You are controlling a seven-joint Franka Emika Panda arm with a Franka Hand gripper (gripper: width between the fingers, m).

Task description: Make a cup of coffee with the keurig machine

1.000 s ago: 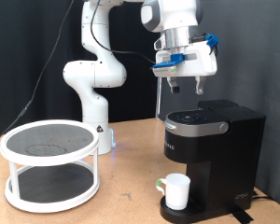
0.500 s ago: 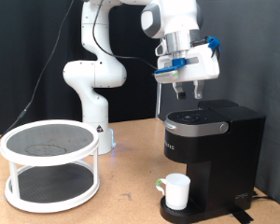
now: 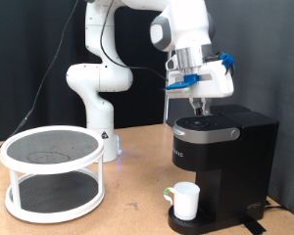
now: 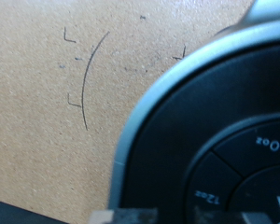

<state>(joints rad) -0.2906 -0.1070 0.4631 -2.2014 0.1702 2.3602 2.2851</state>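
The keurig machine [image 3: 221,149] is black and boxy and stands at the exterior view's right, lid closed. The white cup [image 3: 186,201] sits on its drip base under the spout. My gripper [image 3: 199,108] hangs just above the machine's top lid with its fingers drawn together and nothing between them. The wrist view shows the machine's rounded top [image 4: 191,121] with silver trim and size buttons marked 10oz and 12oz close below the hand. Only slivers of the fingers show at that view's edge.
A white two-tier round rack [image 3: 51,172] with dark mesh shelves stands on the wooden table [image 3: 137,211] at the exterior view's left. The arm's white base [image 3: 98,93] rises behind it, in front of a black backdrop.
The gripper has come down toward the machine's top and shifted slightly to the exterior view's right. Its fingers have closed from spread apart to together. The cup and machine have not moved.
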